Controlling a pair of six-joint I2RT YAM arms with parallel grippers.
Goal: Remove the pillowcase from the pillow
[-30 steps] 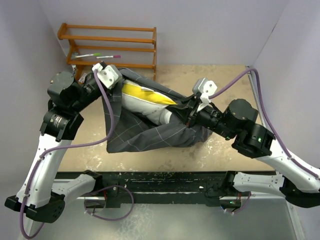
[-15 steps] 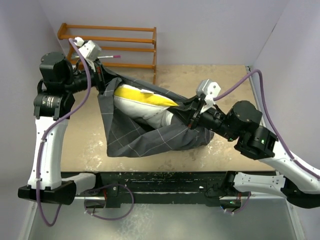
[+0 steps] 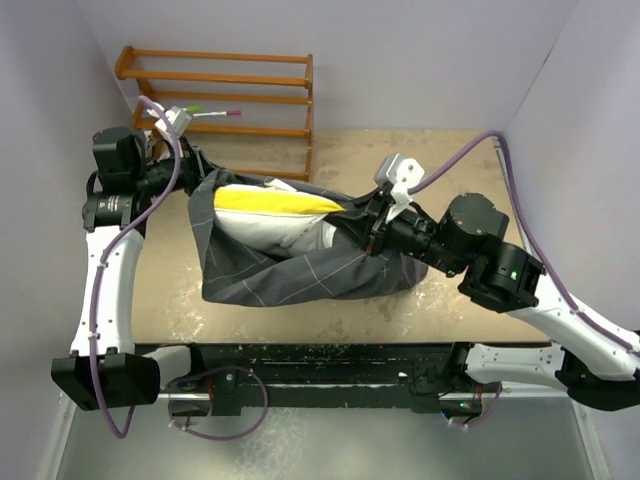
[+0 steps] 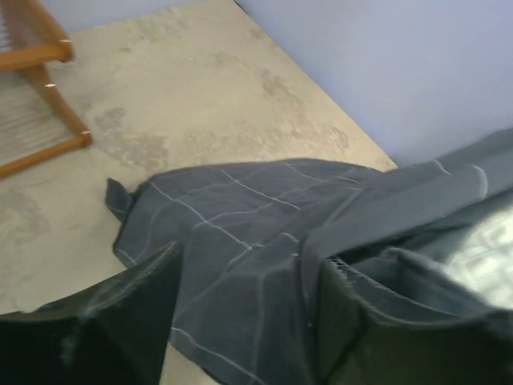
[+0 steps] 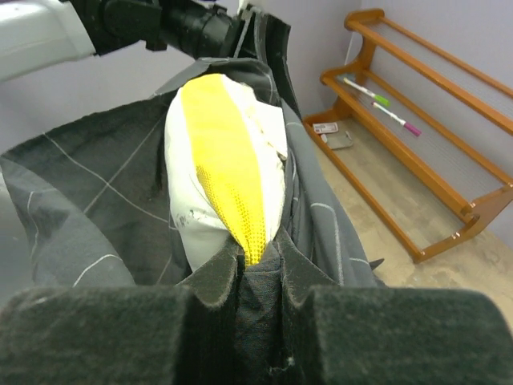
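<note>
Tan table (image 3: 450, 160), overhead: pillowcase (image 3: 290, 275) sags at centre, pillow (image 3: 270, 215) exposed at its 11 o'clock mouth. Your left gripper (image 3: 197, 165) has just let go; left wrist view shows jaws apart, cloth lying against one finger. Right wrist: right gripper (image 5: 240, 273) clamps pillowcase beside the pillow's yellow tip. Judge a regrip due.

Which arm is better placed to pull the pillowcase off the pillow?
Right, probably: the right gripper is shut on the pillowcase beside the pillow; the left gripper stands open.
</note>
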